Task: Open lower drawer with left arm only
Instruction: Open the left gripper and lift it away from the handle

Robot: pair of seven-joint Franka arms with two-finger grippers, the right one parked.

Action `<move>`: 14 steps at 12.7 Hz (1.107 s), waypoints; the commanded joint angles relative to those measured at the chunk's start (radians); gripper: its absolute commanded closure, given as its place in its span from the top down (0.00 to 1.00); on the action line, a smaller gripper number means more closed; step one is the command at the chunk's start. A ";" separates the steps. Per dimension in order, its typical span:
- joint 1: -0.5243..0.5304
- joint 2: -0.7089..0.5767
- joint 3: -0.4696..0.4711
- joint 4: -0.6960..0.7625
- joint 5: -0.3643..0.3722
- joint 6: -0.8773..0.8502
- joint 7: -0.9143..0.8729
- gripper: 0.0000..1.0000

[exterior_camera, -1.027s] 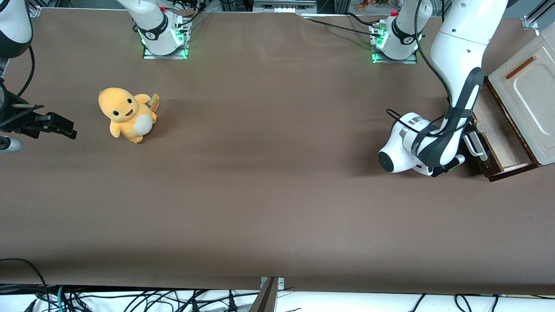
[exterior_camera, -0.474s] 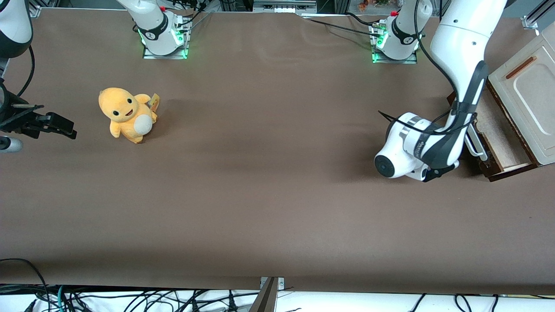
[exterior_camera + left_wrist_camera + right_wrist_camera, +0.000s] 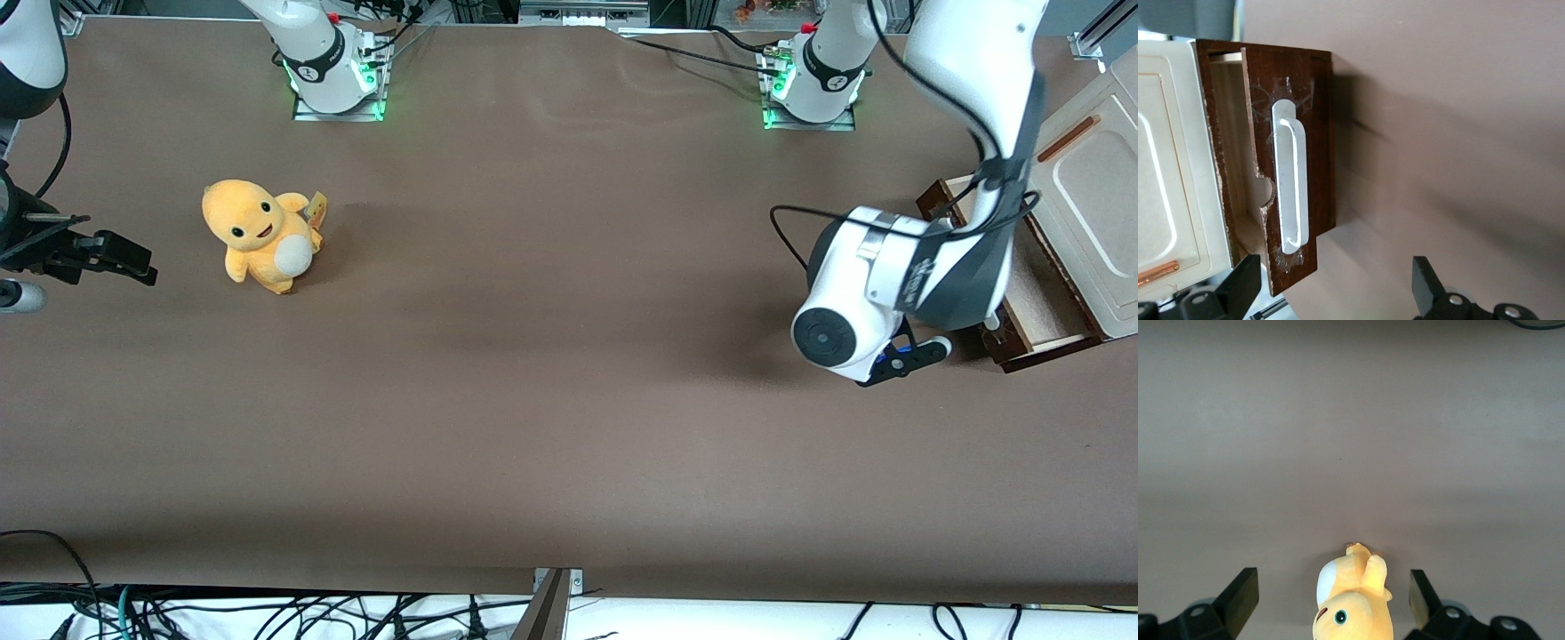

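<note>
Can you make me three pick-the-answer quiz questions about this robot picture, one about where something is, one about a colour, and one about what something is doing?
1. Where is the lower drawer?
A. in the cream cabinet
B. on the plush toy
C. at the parked arm's end

2. What colour is the plush toy?
A. blue
B. yellow-orange
C. green

3. What is the left arm's hand doing?
A. squeezing the white handle
B. holding the toy
C. open, apart from the handle

Answers: 1 A, the drawer sticks out of the cabinet. 2 B, its fur is yellow-orange. 3 C, the fingers are spread with nothing between them.
</note>
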 commanded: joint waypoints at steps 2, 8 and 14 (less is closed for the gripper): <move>0.016 -0.086 0.003 0.094 -0.137 -0.012 0.224 1.00; 0.060 -0.126 0.009 0.229 -0.265 -0.015 0.386 1.00; 0.082 -0.123 0.014 0.296 -0.317 -0.018 0.513 1.00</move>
